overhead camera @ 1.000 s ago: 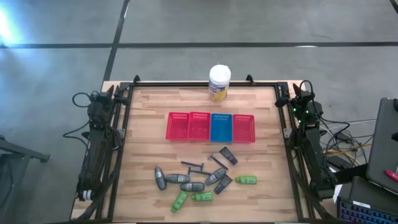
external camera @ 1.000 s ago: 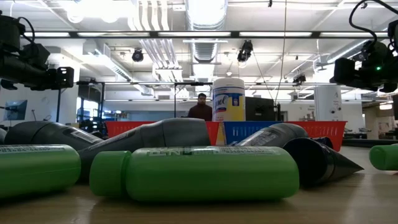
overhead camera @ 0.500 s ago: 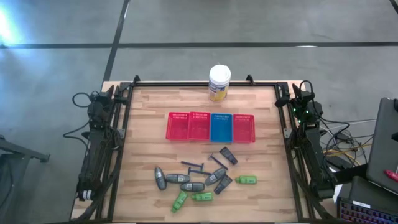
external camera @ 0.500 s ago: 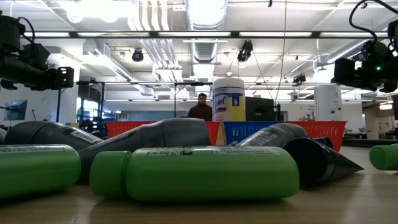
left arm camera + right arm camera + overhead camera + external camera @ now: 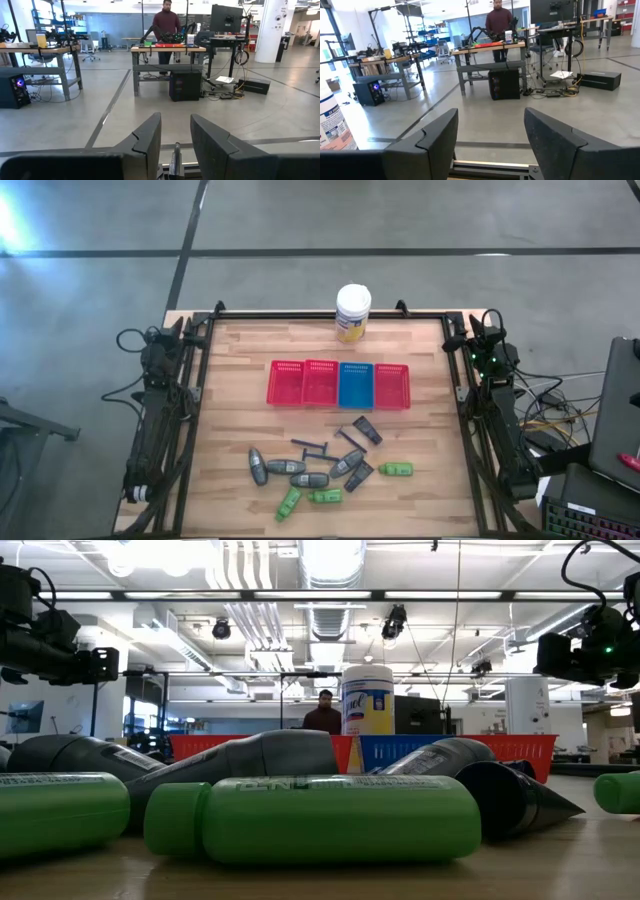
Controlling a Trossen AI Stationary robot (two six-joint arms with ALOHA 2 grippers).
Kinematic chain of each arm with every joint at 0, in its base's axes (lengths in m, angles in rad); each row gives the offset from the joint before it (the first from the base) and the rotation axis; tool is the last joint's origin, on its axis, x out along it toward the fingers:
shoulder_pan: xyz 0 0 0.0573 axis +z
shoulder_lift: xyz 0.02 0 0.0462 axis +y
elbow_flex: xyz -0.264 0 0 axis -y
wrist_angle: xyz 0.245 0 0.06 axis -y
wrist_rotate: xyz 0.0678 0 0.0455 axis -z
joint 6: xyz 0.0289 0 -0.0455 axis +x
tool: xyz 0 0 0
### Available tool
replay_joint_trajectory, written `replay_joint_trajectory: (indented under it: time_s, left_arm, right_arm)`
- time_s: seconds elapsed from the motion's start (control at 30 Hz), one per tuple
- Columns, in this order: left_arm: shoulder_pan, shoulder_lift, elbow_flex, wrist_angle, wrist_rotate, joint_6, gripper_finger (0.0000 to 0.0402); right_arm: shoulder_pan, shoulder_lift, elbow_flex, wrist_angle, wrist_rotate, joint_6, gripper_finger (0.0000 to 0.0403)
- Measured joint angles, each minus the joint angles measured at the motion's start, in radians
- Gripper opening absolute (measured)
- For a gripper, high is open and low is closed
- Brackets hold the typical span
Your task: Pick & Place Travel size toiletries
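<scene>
The travel size toiletries lie loose on the near half of the wooden table: grey oval tubes point(image 5: 283, 468), green bottles point(image 5: 325, 496), dark wedge tubes point(image 5: 367, 430) and thin dark sticks point(image 5: 310, 445). All rest flat on their sides. In the low view a green bottle point(image 5: 320, 817) fills the foreground, with a grey tube point(image 5: 250, 755) behind it. My left gripper point(image 5: 175, 127) is parked at the far left corner and my right gripper point(image 5: 490, 132) at the far right corner. Both are open, hold nothing and point past the far edge.
A row of mesh baskets, red point(image 5: 303, 383) and one blue point(image 5: 355, 385), sits mid-table behind the toiletries. A white canister with a yellow label point(image 5: 353, 312) stands at the far edge. A person point(image 5: 322, 715) stands in the room beyond. Bare wood lies around the pile.
</scene>
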State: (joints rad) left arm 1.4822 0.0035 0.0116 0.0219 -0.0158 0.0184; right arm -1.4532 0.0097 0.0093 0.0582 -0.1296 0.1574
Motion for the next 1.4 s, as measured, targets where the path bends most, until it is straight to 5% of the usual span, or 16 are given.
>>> replay_joint_trajectory:
  time_s: [1.4]
  left_arm:
    - [0.0,0.0,0.0,0.0,0.0,0.0,0.011]
  right_arm:
    - [0.0,0.0,0.0,0.0,0.0,0.0,0.0337]
